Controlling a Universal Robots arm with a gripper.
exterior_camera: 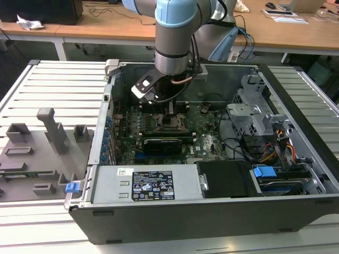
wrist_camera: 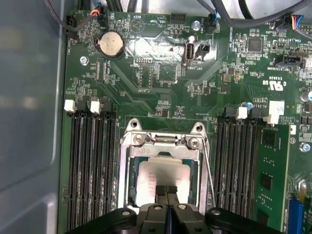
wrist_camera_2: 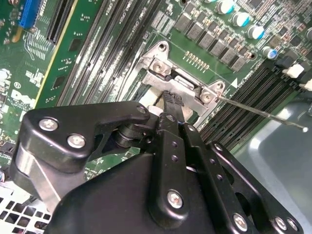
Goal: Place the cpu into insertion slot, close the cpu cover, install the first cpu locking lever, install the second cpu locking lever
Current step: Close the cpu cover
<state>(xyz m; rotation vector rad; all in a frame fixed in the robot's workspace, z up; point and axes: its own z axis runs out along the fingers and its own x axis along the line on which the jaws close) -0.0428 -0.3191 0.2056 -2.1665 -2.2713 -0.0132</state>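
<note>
The gripper (wrist_camera: 165, 191) is hanging over the cpu (wrist_camera: 161, 174), fingers pinched together.
The cpu is lying flat, top facing up, squared inside the cpu cover (wrist_camera: 126, 170), mid-frame in the exterior view.

Built as a silver-grey tubular arm (exterior_camera: 172, 58) capped with pale-blue joint caps (exterior_camera: 177, 13). Carries a black-and-white camera block (exterior_camera: 145, 87) at the wrist, next to a looped copper-coloured cable (exterior_camera: 183, 80). Trails blue cables (exterior_camera: 244, 37) past a second grey-and-blue joint behind. Ends in a matte-black gripper (wrist_camera: 166, 191): rounded housing, flat linkage bars, narrow ridged fingertips (wrist_camera_2: 171, 100). Studded with silver round-head screws (wrist_camera_2: 175, 199), socket-headed, on bars and pivots alike. Backed by a bare grey metal bracket (wrist_camera_2: 29, 170) beneath one black pivot link.
</note>
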